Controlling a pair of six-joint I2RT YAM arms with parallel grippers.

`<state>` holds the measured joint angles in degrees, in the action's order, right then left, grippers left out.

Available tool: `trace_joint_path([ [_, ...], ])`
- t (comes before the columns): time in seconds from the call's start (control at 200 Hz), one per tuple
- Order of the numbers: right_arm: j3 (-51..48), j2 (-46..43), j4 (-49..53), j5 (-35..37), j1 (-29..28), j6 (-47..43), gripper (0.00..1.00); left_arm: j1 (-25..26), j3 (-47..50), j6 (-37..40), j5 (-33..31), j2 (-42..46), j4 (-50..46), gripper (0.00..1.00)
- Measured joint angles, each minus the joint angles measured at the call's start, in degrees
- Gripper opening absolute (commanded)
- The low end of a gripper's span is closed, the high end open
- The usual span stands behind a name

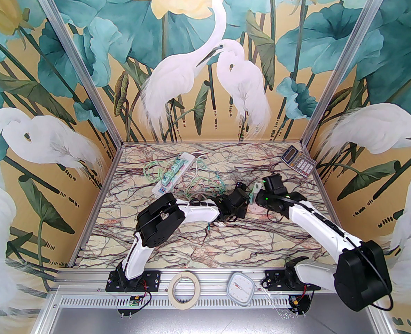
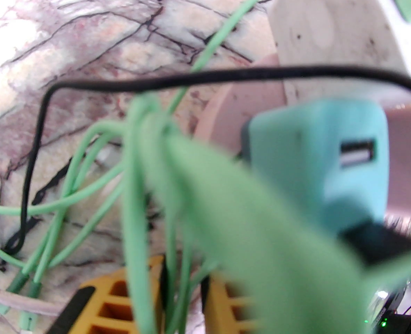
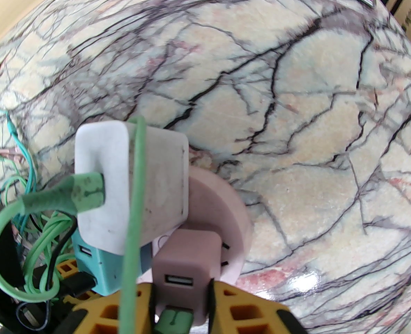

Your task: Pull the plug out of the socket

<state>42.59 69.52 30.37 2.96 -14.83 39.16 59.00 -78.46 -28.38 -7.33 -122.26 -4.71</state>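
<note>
So the mauve plug (image 3: 186, 256) is seated in the round pink socket (image 3: 233, 214), which lies flat on the marble desk (image 3: 296, 117). The right end effector (image 3: 181, 285) has it clamped: one yellow finger on each side, black pads pressed against the plug's sides. Its USB port faces the wrist camera, with a green connector sticking out just under it.

Right beside the right end effector, on its left, a teal plug (image 3: 97, 270) sits in the same socket. Just beyond that one is a bigger white plug (image 3: 142, 186) with a green cable (image 3: 52, 200) coming out of its face. Another green lead runs across the white block toward the camera.

The left end effector (image 2: 184, 273) is on the far side of the socket from the right one. A bunch of green cables runs through the gap between its yellow fingers. I honestly can't tell if it's squeezing them or just sitting around them. The teal plug is just ahead of it and to its right, and a thin black wire (image 2: 38, 144) loops across in front.

Further out, well beyond the left end effector, a white power strip (image 1: 172, 172) lies among tangled green cords. A calculator (image 1: 297, 160) sits in the far corner past the right end effector.
</note>
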Motion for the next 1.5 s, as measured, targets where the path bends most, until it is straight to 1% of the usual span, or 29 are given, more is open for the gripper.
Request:
trace_joint_path([
  [0.11,-1.66,-2.27,-0.57,-3.54,3.74,-0.02,0.31,0.28,-0.07,0.15,0.02,0.13,-0.04,0.26],
  [0.24,-1.73,-5.09,-2.12,-5.64,5.11,-0.07,0.31,0.35,-0.07,0.37,0.02,0.59,-0.94,0.29],
  [0.315,-1.73,-5.18,-2.91,-6.43,5.2,-0.09,0.32,0.31,0.11,0.55,0.02,1.14,-1.77,0.36],
  [0.345,-1.73,-4.85,-2.99,-6.67,5.18,-0.15,0.33,0.31,0.46,0.61,0.07,1.6,-2.03,0.37],
  [0.38,-1.73,-4.44,-3.04,-6.95,4.98,-0.24,0.36,0.31,0.98,0.57,0.24,2.1,-2.14,0.38],
  [0.43,-1.73,-3.96,-3.02,-7.1,4.61,-0.37,0.45,0.33,1.95,0.55,0.5,3.17,-2.54,0.41],
  [0.525,-1.73,-3.85,-2.84,-6.49,3.32,-0.59,0.56,0.31,3.02,0.55,1.11,4.76,-3.8,0.41],
  [0.56,-1.73,-3.85,-2.71,-5.92,2.56,-0.37,0.58,0.31,3.21,0.55,1.29,5.22,-4.28,0.42],
  [0.635,-1.73,-3.85,-1.6,-3.65,0.46,0.09,0.59,0.33,3.67,0.52,1.7,5.97,-4.63,0.43],
  [0.77,-1.77,-2.73,-0.63,-1.46,-0.87,1.79,0.56,0.33,4.02,0.33,2.73,6.56,-4.87,0.43],
  [0.955,-3.15,2.8,-1.42,-1.33,-0.87,4.9,0.52,0.33,4.24,-0.57,4.17,6.56,-4.83,0.45],
  [1.1,-3.1,6.8,-3.89,-2.05,-1.22,7.19,0.45,0.33,4.76,-0.79,4.76,6.58,-4.74,0.46],
  [1.175,-2.47,7.87,-4.44,-1.9,-1.92,7.85,0.38,0.33,4.98,-0.94,4.79,6.73,-4.74,0.47],
  [1.285,-1.01,9.49,-4.48,-0.68,-3.61,8.26,0.31,0.33,5.97,-1.01,4.79,7.48,-4.33,0.5],
  [1.335,-0.39,9.94,-4.28,-0.17,-4.13,8.04,0.27,0.33,6.67,-1.16,4.79,8.11,-4.0,0.52],
  [1.41,0.46,10.62,-3.98,0.0,-4.61,7.02,0.26,0.33,7.65,-1.6,4.72,9.22,-3.43,0.56],
  [1.45,0.94,11.04,-3.67,0.0,-4.72,6.14,0.21,0.33,8.04,-1.81,4.68,9.73,-3.19,0.58],
  [1.5,1.77,11.72,-3.15,-0.15,-4.72,4.79,0.19,0.33,8.46,-1.92,4.63,10.1,-2.67,0.61],
])
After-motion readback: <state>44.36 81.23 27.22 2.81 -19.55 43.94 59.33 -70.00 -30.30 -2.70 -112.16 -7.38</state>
